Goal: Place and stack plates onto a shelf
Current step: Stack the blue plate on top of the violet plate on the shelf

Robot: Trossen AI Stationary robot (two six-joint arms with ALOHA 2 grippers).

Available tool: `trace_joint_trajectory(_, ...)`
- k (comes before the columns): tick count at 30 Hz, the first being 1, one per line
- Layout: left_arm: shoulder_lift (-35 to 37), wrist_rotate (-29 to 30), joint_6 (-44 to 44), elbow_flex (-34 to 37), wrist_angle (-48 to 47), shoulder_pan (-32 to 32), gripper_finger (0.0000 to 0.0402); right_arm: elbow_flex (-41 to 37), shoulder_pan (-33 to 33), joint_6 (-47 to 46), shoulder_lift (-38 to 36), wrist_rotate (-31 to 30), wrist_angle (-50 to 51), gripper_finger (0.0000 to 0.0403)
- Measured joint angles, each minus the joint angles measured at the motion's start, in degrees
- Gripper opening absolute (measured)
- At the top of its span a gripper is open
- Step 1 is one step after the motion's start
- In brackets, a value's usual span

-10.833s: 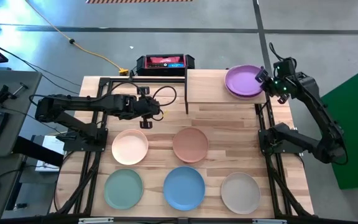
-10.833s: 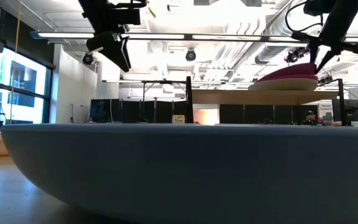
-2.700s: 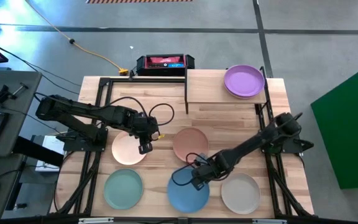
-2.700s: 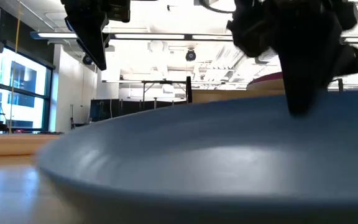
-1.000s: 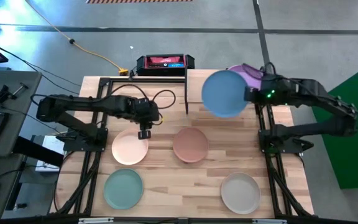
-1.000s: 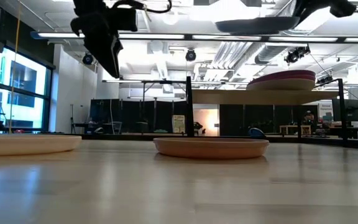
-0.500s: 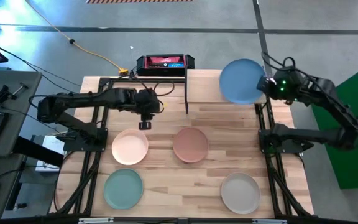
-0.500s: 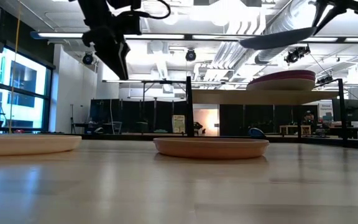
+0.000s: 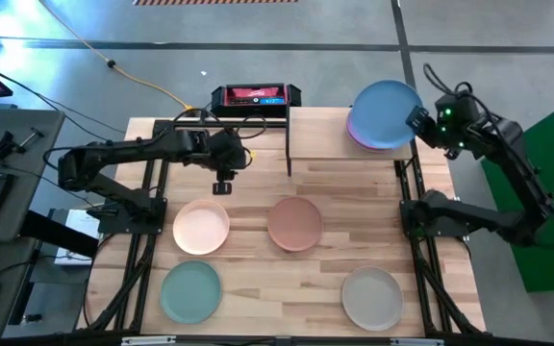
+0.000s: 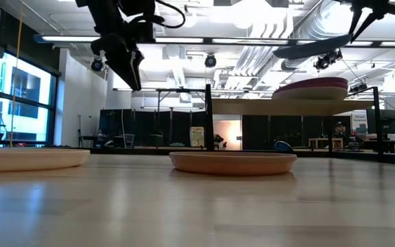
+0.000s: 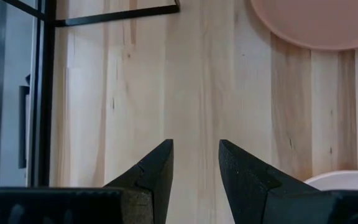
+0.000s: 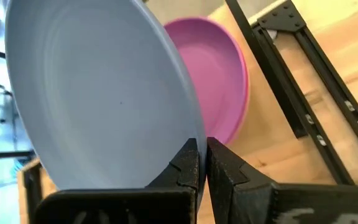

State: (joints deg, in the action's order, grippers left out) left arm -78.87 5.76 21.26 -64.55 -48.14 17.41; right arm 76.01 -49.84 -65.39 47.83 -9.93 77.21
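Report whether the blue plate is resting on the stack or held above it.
Held above: the blue plate hangs tilted over the purple plate, pinched by the right gripper.

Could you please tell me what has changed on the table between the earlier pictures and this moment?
The right claw took the blue plate by its rim from the table's front and carried it up over the purple plate stack on the shelf; it is still gripped, not yet set down. The left claw, open and empty, drifted back from over the peach plate. The peach, terracotta plate, mint plate and beige plate stayed put.
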Motion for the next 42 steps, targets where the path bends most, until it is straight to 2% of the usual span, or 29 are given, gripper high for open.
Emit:
trace_joint_trajectory(7, 0.00, -0.72, 0.52, 0.00, 0.13, 1.51, 0.0117, 0.00, -10.36, 5.92, 2.04, 6.82, -4.57, 0.0000)
trace_joint_trajectory(12, 0.00, -0.74, 0.48, 0.00, 0.50, 2.56, 0.0117, -0.01, -17.57, 10.10, 5.50, 15.65, -4.12, 0.0000)
trace_joint_trajectory(19, 0.00, -0.74, 0.46, 0.01, 1.21, 3.57, 0.0117, -0.02, -21.92, 12.22, 10.24, 21.39, -0.32, 0.0000)
trace_joint_trajectory(24, 0.00, -0.72, 0.44, 0.00, 1.31, 3.65, 0.0117, -0.02, -22.58, 13.33, 11.03, 21.48, 2.92, 0.0000)
trace_joint_trajectory(32, 0.00, -0.71, 0.49, 0.01, 2.09, 3.63, 0.0117, -0.02, -22.42, 10.02, 11.17, 18.92, 3.78, 0.0000)
trace_joint_trajectory(42, 0.00, -0.70, 1.40, 0.00, 2.16, 3.63, 0.0117, -0.02, -18.98, 5.61, 12.25, 15.84, 3.15, 0.0000)
